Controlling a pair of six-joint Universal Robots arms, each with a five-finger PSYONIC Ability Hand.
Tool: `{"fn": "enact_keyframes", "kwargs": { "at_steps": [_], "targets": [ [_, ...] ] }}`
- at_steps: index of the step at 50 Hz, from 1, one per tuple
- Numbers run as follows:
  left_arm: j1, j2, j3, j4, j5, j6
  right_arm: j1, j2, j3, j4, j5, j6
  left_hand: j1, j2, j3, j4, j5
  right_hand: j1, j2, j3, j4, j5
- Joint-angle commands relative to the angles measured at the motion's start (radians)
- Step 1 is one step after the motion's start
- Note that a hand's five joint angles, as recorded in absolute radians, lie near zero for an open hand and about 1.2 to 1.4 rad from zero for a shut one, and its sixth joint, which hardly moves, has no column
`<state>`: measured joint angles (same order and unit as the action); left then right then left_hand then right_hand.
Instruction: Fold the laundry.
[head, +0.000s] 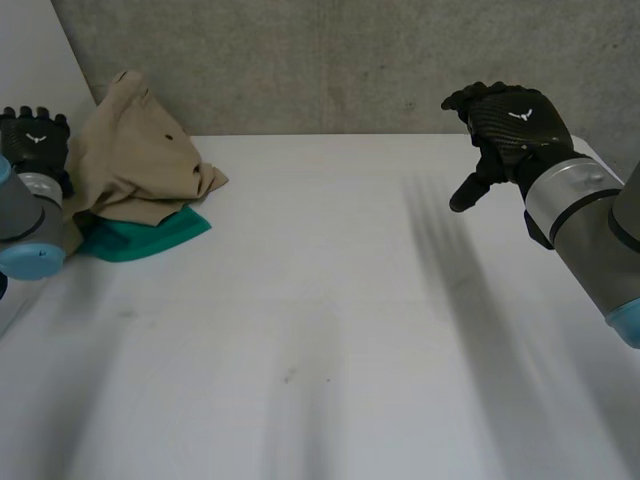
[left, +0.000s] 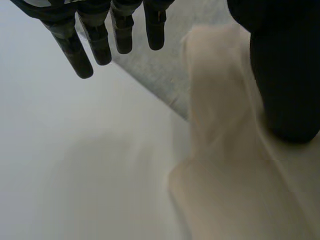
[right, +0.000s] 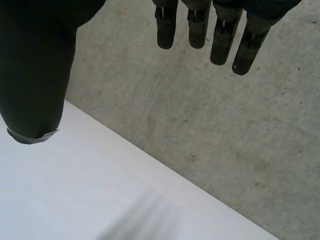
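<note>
1. White counter is stretching from the near edge back to a grey wall.
2. Over at the counter's far left corner, a rumpled beige cloth is lying heaped on a green cloth, whose edge is poking out from under it toward the near side.
3. Just beside the beige cloth, on its outer side, the left robot hand is standing. In the left wrist view its fingers are reaching out straight and apart from the thumb, so it is released and grasping nothing. The beige cloth is showing next to the thumb, and I cannot tell whether the two are touching.
4. Over the far right of the counter, well apart from both cloths, the right robot hand is hanging in the air. Its fingers are curving downward with the thumb held wide, so it too is released and grasping nothing.
</note>
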<state>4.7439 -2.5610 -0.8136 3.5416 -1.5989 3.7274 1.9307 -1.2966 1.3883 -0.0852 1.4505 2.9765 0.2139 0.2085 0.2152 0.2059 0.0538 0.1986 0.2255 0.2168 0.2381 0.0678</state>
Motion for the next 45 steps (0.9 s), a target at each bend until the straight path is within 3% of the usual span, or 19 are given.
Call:
{"fn": "enact_keyframes", "kwargs": {
  "at_steps": [1, 2, 3, 5, 6, 13, 20, 23, 27, 28, 35, 36, 37, 38, 39, 45],
  "targets": [
    [0.013, -0.102, 0.125, 0.002, 0.074, -0.003, 0.001, 0.003, 0.006, -0.001, 0.002, -0.042, 0.321, 0.327, 0.32, 0.329, 0.307, -0.024, -0.051, -0.042, -0.064, -0.068],
    [0.013, -0.108, 0.131, 0.002, 0.08, -0.001, 0.001, 0.003, 0.006, -0.001, 0.002, -0.044, 0.421, 0.427, 0.42, 0.429, 0.407, -0.024, -0.051, -0.042, -0.064, -0.068],
    [0.011, -0.126, 0.152, 0.002, 0.083, 0.0, 0.001, 0.003, 0.006, 0.001, 0.002, -0.044, 0.733, 0.739, 0.732, 0.741, 0.719, -0.024, -0.051, -0.042, -0.064, -0.068],
    [0.008, -0.136, 0.169, 0.002, 0.077, 0.0, 0.001, 0.003, 0.006, 0.001, 0.002, -0.044, 1.119, 1.124, 1.118, 1.127, 1.105, -0.024, -0.051, -0.042, -0.064, -0.068],
    [0.001, -0.136, 0.172, 0.003, 0.064, 0.002, -0.001, 0.003, 0.006, 0.001, 0.004, -0.044, 1.182, 1.187, 1.18, 1.19, 1.167, -0.024, -0.051, -0.042, -0.064, -0.068],
    [-0.082, -0.021, 0.076, 0.006, -0.012, -0.033, -0.006, -0.003, 0.001, 0.001, 0.004, -0.044, 1.182, 1.188, 1.181, 1.19, 1.168, -0.024, -0.051, -0.042, -0.064, -0.068],
    [-0.229, 0.306, -0.22, 0.01, -0.004, -0.292, -0.013, -0.01, -0.008, 0.002, 0.005, -0.045, 1.182, 1.188, 1.181, 1.19, 1.168, -0.024, -0.051, -0.042, -0.064, -0.068],
    [-0.333, 0.461, -0.349, 0.002, 0.023, -0.429, -0.015, -0.023, -0.009, 0.002, 0.008, -0.045, 1.182, 1.188, 1.181, 1.19, 1.168, -0.024, -0.051, -0.042, -0.064, -0.068],
    [-0.464, 0.636, -0.527, -0.006, 0.111, -0.546, -0.015, -0.049, -0.011, 0.001, 0.008, -0.045, 1.182, 1.188, 1.181, 1.19, 1.168, -0.024, -0.051, -0.042, -0.064, -0.068],
    [-0.511, 0.686, -0.598, -0.006, 0.164, -0.569, -0.015, -0.053, -0.011, 0.001, 0.008, -0.044, 1.182, 1.188, 1.181, 1.19, 1.168, -0.024, -0.051, -0.042, -0.064, -0.068],
    [-0.647, 0.768, -0.789, -0.026, 0.391, -0.575, -0.016, -0.073, -0.018, -0.001, 0.001, -0.044, 1.182, 1.188, 1.181, 1.19, 1.168, -0.024, -0.051, -0.042, -0.064, -0.068],
    [-0.674, 0.772, -0.823, -0.041, 0.446, -0.569, -0.016, -0.073, -0.022, -0.001, 0.001, -0.044, 0.77, 0.775, 0.769, 0.778, 0.756, -0.024, -0.051, -0.042, -0.064, -0.068],
    [-0.683, 0.772, -0.832, -0.05, 0.458, -0.564, -0.018, -0.072, -0.026, 0.002, 0.001, -0.044, 0.507, 0.513, 0.506, 0.515, 0.493, -0.024, -0.051, -0.042, -0.064, -0.068],
    [-0.694, 0.774, -0.843, -0.061, 0.474, -0.549, -0.016, -0.072, -0.028, 0.005, 0.001, -0.044, 0.086, 0.092, 0.085, 0.094, 0.072, -0.024, -0.051, -0.042, -0.064, -0.068],
    [-0.697, 0.779, -0.848, -0.072, 0.481, -0.525, -0.016, -0.072, -0.029, 0.007, 0.001, -0.044, -0.039, -0.034, -0.041, -0.031, -0.054, -0.024, -0.051, -0.042, -0.064, -0.068],
    [-0.667, 0.779, -0.842, -0.112, 0.45, -0.393, -0.015, -0.066, -0.038, 0.01, 0.001, -0.066, -0.027, -0.021, -0.028, -0.019, -0.041, -0.024, -0.051, -0.042, -0.064, -0.068]
  ]
}}
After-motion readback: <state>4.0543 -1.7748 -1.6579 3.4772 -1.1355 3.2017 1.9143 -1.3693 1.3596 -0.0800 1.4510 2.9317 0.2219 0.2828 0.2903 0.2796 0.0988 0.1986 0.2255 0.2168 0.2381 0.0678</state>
